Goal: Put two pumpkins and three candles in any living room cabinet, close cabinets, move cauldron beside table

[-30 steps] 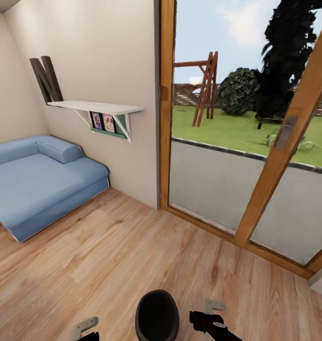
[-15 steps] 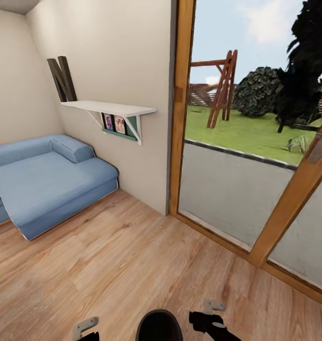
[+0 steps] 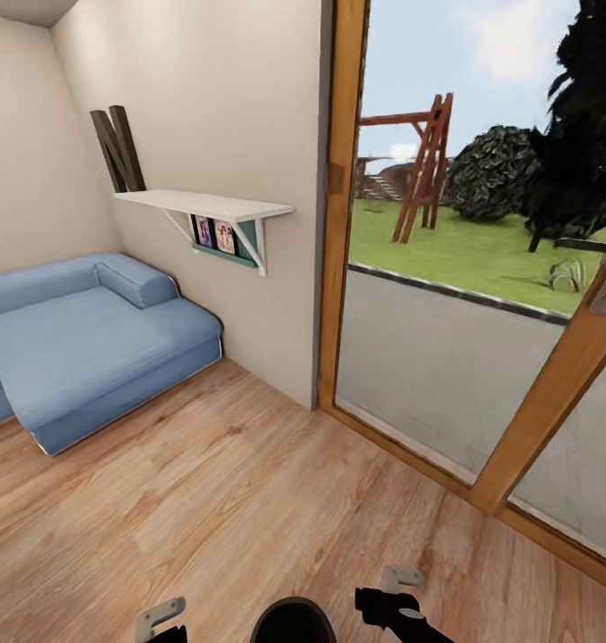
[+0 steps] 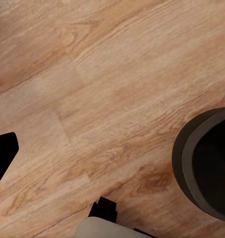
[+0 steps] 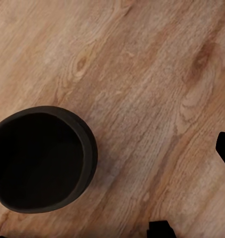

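The black round cauldron (image 3: pixel 294 622) sits low at the head view's bottom edge, over the wood floor between my two arms. Its wide dark mouth also appears in the left wrist view (image 4: pixel 206 163) and the right wrist view (image 5: pixel 40 158). My left gripper (image 3: pixel 164 625) hangs to the cauldron's left and my right gripper (image 3: pixel 396 612) to its right. Both are apart from it, with fingers spread and nothing held between them. The pumpkins, candles, cabinet and table are out of view.
A blue sofa (image 3: pixel 79 344) fills the left corner. A white wall shelf (image 3: pixel 204 205) hangs above it. A wood-framed glass door (image 3: pixel 481 339) to the garden runs along the right. Wood floor (image 3: pixel 249 500) stretches ahead.
The camera has turned left, so the sofa, shelf and door frame shifted right in the picture. The cauldron sits lower in the view. Both grippers keep their places.
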Controlling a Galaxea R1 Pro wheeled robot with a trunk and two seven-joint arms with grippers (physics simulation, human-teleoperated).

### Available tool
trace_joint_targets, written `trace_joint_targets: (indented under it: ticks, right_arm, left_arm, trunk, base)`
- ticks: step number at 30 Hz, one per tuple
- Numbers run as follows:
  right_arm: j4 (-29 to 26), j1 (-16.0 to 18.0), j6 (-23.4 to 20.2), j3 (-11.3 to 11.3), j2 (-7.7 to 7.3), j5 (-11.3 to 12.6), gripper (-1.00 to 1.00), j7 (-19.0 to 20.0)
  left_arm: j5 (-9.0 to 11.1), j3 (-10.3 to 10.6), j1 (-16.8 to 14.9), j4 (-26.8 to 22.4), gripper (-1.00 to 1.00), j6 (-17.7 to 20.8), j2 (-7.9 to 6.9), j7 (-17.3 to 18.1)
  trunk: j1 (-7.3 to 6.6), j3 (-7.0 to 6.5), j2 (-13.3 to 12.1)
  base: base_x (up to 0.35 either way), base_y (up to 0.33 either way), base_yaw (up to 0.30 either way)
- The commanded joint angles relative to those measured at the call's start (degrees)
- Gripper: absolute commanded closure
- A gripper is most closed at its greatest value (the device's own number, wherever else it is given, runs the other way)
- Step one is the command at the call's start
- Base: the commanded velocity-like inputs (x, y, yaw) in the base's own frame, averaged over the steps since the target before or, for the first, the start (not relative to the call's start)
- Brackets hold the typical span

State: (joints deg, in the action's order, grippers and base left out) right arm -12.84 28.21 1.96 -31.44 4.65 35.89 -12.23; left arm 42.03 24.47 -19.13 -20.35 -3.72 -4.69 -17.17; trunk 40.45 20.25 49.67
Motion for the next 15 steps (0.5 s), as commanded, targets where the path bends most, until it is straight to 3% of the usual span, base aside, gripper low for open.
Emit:
trace_joint_targets:
  ticks: [1,7,10,15]
  right_arm:
    - [0.01,0.05,0.25,-0.56,0.05,0.54,-1.0,-0.25]
    - [-0.05,0.09,0.73,-0.94,0.24,0.35,-1.0,-0.04]
    - [-0.23,0.07,0.65,-1.08,0.25,-0.87,-1.0,-0.09]
    - [-0.65,0.09,-0.34,-0.96,0.25,-1.31,-1.0,-0.16]
  left_arm:
    - [0.56,0.52,-0.03,-0.1,-1.0,-0.23,-0.05,-0.32]
    - [0.86,0.37,-0.77,-1.21,-1.0,1.13,-0.2,-0.32]
    - [0.84,0.28,-4.98,-2.33,-1.0,7.56,-0.18,-0.59]
    - [0.85,0.15,-8.38,-2.75,-1.0,10.88,-0.01,-0.37]
  trunk:
    - [0.01,0.07,0.05]
    - [0.01,0.07,0.05]
    - [0.01,0.07,0.05]
    - [0.01,0.07,0.05]
  base:
    - [0.004,-0.004,0.002]
    - [0.001,-0.001,0.0]
    - [0.0,0.0,0.0]
    - [0.0,0.0,0.0]
